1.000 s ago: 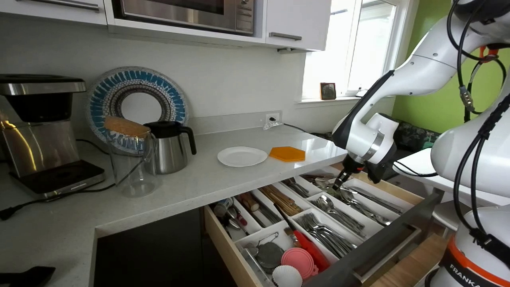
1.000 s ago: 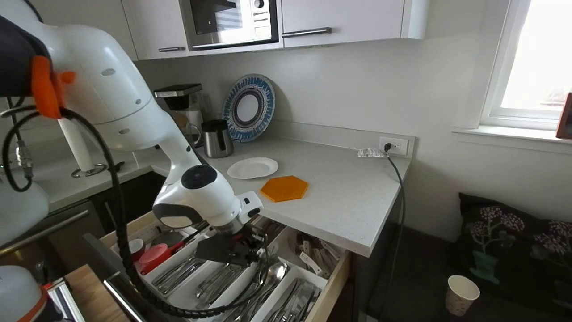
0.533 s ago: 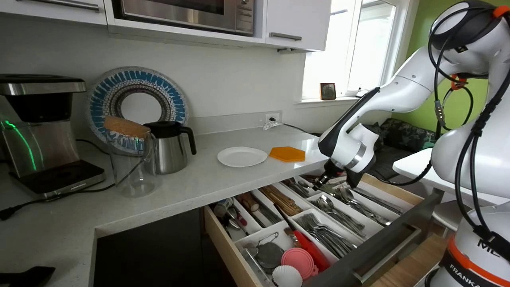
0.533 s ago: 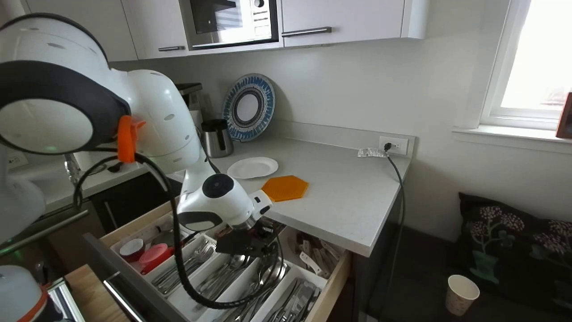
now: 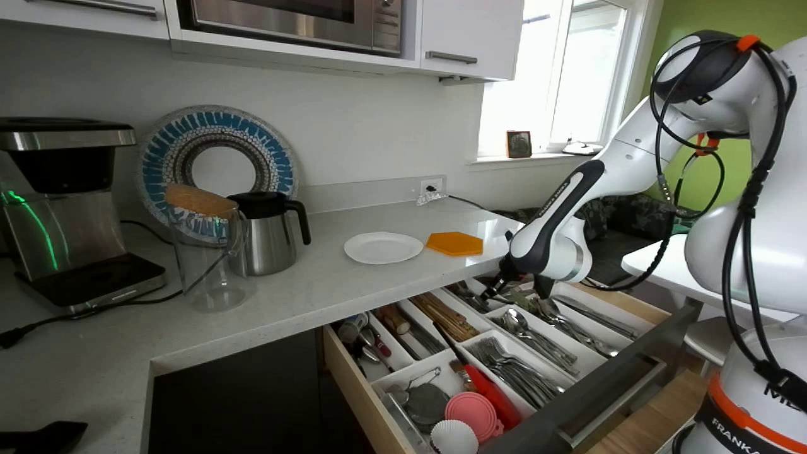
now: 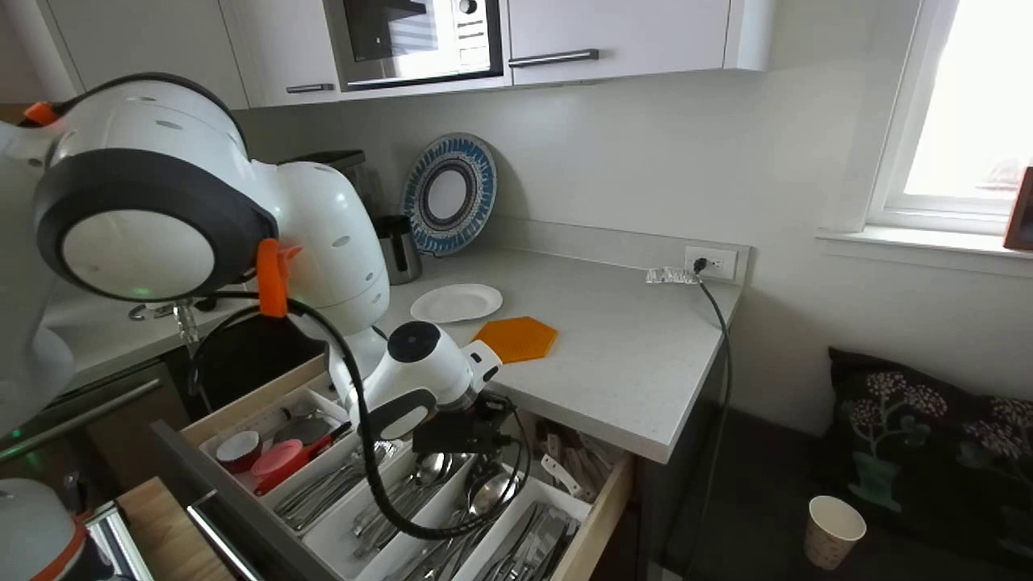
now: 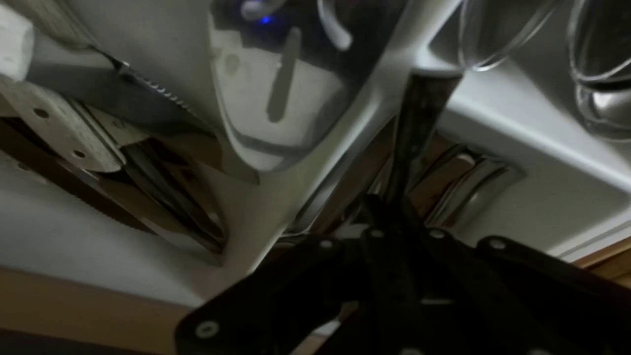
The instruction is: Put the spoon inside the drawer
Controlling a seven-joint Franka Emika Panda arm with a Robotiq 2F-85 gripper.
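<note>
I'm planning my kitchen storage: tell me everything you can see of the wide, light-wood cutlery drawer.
The wide, light-wood cutlery drawer stands pulled open below the pale countertop, which hides its rear. Its dark grey front carries a metallic bar handle. White dividers partition it, with silvery cutlery lying between them. Whether the black gripper over it touches it is unclear.

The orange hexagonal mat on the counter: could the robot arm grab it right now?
Probably not straight away: the gripper is low over the open drawer, with the counter edge between, and seems to hold a utensil. Nothing lies on the mat.
</note>
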